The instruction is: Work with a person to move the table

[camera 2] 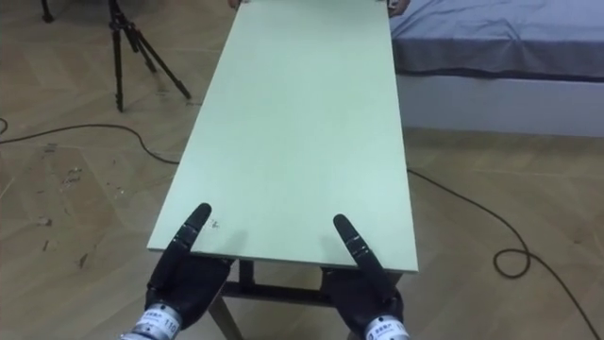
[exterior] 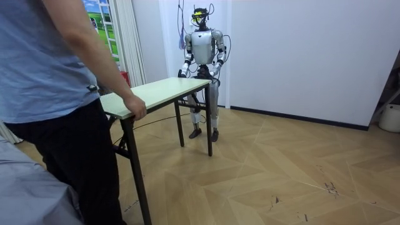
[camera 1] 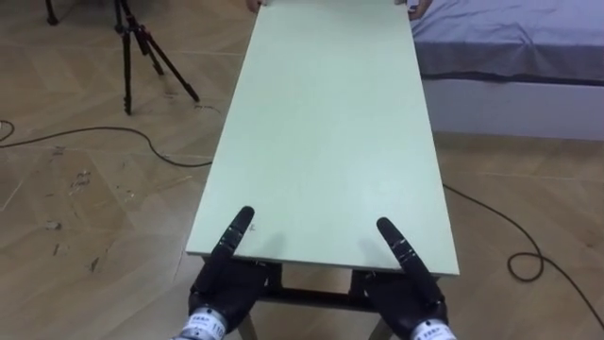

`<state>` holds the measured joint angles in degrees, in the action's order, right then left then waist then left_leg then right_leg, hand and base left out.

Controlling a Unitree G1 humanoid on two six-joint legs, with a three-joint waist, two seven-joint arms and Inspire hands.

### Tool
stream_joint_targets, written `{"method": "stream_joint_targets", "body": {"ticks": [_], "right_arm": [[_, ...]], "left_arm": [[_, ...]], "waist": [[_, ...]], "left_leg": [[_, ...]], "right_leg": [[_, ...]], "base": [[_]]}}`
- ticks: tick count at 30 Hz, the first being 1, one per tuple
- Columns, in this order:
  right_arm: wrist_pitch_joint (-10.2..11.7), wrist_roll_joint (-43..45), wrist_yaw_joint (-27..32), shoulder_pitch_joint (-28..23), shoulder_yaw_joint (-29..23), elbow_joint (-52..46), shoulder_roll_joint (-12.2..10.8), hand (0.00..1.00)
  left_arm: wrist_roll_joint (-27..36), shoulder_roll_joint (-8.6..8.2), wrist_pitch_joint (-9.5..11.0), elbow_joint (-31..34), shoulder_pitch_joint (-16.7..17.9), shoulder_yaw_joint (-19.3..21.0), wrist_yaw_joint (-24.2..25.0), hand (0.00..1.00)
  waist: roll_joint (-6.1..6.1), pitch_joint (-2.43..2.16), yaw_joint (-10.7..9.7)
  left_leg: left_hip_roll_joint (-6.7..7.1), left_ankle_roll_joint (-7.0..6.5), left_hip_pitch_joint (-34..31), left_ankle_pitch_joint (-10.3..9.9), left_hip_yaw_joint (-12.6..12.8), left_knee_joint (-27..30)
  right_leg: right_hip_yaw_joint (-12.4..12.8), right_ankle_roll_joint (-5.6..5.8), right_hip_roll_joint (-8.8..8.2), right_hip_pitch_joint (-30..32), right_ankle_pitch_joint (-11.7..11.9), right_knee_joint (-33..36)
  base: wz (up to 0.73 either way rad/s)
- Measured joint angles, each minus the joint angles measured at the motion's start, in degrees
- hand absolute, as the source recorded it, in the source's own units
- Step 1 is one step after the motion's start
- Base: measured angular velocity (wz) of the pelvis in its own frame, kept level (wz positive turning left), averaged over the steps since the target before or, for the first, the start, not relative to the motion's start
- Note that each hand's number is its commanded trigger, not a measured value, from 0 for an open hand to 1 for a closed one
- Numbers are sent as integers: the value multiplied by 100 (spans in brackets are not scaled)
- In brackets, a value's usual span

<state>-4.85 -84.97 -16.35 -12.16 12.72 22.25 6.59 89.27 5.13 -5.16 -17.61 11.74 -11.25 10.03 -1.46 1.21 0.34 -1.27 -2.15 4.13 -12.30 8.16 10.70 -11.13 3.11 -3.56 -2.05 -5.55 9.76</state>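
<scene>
A long pale green table [camera 1: 326,132] stretches away from me, its near short edge right in front of my body. My left hand [camera 1: 219,283] grips that edge at the left, thumb lying on top and palm beneath. My right hand [camera 1: 417,295] grips it the same way at the right. The fingers of both are under the tabletop. A person stands at the far end in the room view, one hand [exterior: 135,107] closed on the table's corner [exterior: 125,111]. I stand upright at the other end, near the white wall.
A bed [camera 1: 510,38] with a grey cover runs along the table's right side at the far end. A black tripod [camera 1: 142,47] stands on the wooden floor to the left. Dark cables [camera 1: 94,137] trail across the floor on both sides.
</scene>
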Motion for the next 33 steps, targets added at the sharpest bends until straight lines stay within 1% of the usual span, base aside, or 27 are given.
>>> {"method": "stream_joint_targets", "body": {"ticks": [6,9,11,12,14,16,25,33], "right_arm": [[-6,-4,-14,3,-9,-8,-23,100],[-7,9,-4,18,-8,-9,-33,100],[-21,107,285,33,-8,-8,-48,100],[-21,124,384,33,-8,-8,-47,100],[-20,240,417,28,-5,-14,-42,100],[-20,342,426,27,0,-30,-34,100],[-23,455,539,61,1,-30,-48,100],[-17,495,545,30,-2,-82,-43,100]], "left_arm": [[-40,2,0,75,0,27,-103,100],[-263,6,0,74,2,52,-120,100],[-394,-11,-25,62,8,55,-341,100],[-393,-7,-84,61,11,55,-460,100],[-390,1,-109,59,32,55,-547,100],[-399,2,-112,69,48,53,-561,100],[-699,3,-84,65,52,50,-713,100],[-806,-14,-73,92,95,52,-703,100]], "waist": [[19,-12,11],[22,-13,30],[24,-12,54],[25,-11,84],[41,-7,104],[66,-7,100],[68,-2,79],[34,8,78]], "left_leg": [[1,1,-43,1,4,15],[1,1,-43,2,52,12],[1,1,-49,2,62,-6],[8,1,-48,2,76,-9],[13,1,-41,2,95,-10],[14,1,-33,2,102,-10],[6,1,-31,2,112,-16],[15,4,-26,-1,107,-99]], "right_leg": [[1,-6,-1,51,4,3],[36,-7,-1,70,4,10],[57,-7,-1,92,4,6],[91,-7,6,99,4,5],[126,-6,17,105,4,3],[168,-7,22,100,4,2],[238,-12,24,101,-1,-9],[191,-12,42,101,-1,-8]], "base": [[-1],[-6],[-4],[-5],[-6],[-2],[0],[0]]}}
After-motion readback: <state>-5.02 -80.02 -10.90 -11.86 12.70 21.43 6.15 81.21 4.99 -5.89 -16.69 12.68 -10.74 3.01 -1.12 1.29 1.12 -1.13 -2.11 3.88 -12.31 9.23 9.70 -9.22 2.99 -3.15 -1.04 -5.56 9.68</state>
